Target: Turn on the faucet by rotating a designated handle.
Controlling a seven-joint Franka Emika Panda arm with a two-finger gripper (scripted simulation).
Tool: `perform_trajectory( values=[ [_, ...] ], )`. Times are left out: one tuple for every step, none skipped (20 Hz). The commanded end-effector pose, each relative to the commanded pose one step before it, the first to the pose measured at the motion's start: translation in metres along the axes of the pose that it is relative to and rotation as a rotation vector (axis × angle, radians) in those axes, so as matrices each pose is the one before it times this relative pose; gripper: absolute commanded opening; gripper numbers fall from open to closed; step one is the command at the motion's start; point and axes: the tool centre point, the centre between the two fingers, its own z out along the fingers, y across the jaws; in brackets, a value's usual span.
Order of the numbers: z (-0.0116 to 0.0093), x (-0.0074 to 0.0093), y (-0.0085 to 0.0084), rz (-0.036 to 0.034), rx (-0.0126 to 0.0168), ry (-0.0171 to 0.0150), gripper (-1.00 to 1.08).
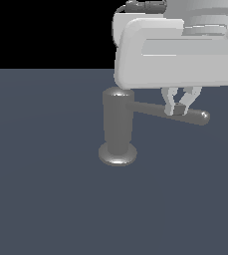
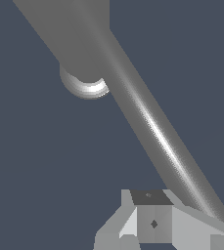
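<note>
The faucet [image 1: 118,122] is a glossy grey upright cylinder on a round disc foot [image 1: 118,154], standing mid-scene in the exterior view. The handle [image 1: 170,112], a thin grey rod with a rounded tip, sticks out from its top toward the exterior view's right. My gripper [image 1: 177,110] hangs from the white arm, its fingers pressed together, tips at the rod about two thirds along its length, holding nothing. In the wrist view the handle [image 2: 157,132] runs diagonally from the faucet [image 2: 74,39] past the gripper [image 2: 154,223], close beside the fingertips.
The flat dark blue-grey floor [image 1: 46,189] spreads all round the faucet. The bulky white arm link [image 1: 180,50] hangs over the handle and hides the space above it. Black background lies behind.
</note>
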Motion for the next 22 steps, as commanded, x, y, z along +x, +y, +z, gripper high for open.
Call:
perform_trajectory(
  values=[
    [0.01288,-0.00899,0.01326,0.01584,0.01122,-0.03254,-1.0],
    [0.0,0.00075,0.0041,0.0,0.0,0.0,-1.0],
    [0.0,0.00075,0.00408,0.0,0.0,0.0,-1.0],
    [0.0,0.00075,0.00407,0.0,0.0,0.0,-1.0],
    [0.0,0.00075,0.00405,0.0,0.0,0.0,-1.0],
    [-0.00001,0.00076,0.00403,0.0,0.0,0.0,-1.0],
    [-0.00001,0.00076,0.004,0.0,0.0,0.0,-1.0],
    [-0.00001,0.00077,0.00398,0.0,0.0,0.0,-1.0],
    [-0.00002,0.00078,0.00394,0.0,0.0,0.0,-1.0],
    [0.0,0.0,0.0,0.0,0.0,0.0,-1.0],
    [-0.01555,0.01435,-0.01107,-0.03122,-0.01605,0.03829,-1.0],
    [0.00033,0.00233,0.00204,0.00051,0.00025,-0.00063,-1.0],
    [0.00044,0.00235,0.00214,0.00072,0.00035,-0.00089,-1.0],
    [0.00037,0.00234,0.00208,0.00059,0.00029,-0.00073,-1.0],
    [0.00037,0.00234,0.00208,0.00058,0.00029,-0.00073,-1.0],
    [0.00033,0.00234,0.00205,0.00051,0.00025,-0.00063,-1.0],
    [0.00037,0.00234,0.00208,0.00058,0.00029,-0.00073,-1.0],
    [0.00037,0.00234,0.00208,0.00058,0.00029,-0.00073,-1.0],
    [0.00037,0.00234,0.00208,0.00058,0.00029,-0.00073,-1.0],
    [0.00037,0.00234,0.00208,0.00058,0.00029,-0.00073,-1.0],
    [0.00037,0.00234,0.00208,0.00058,0.0003,-0.00073,-1.0],
    [0.00037,0.00234,0.00208,0.00058,0.0003,-0.00072,-1.0]
  ],
)
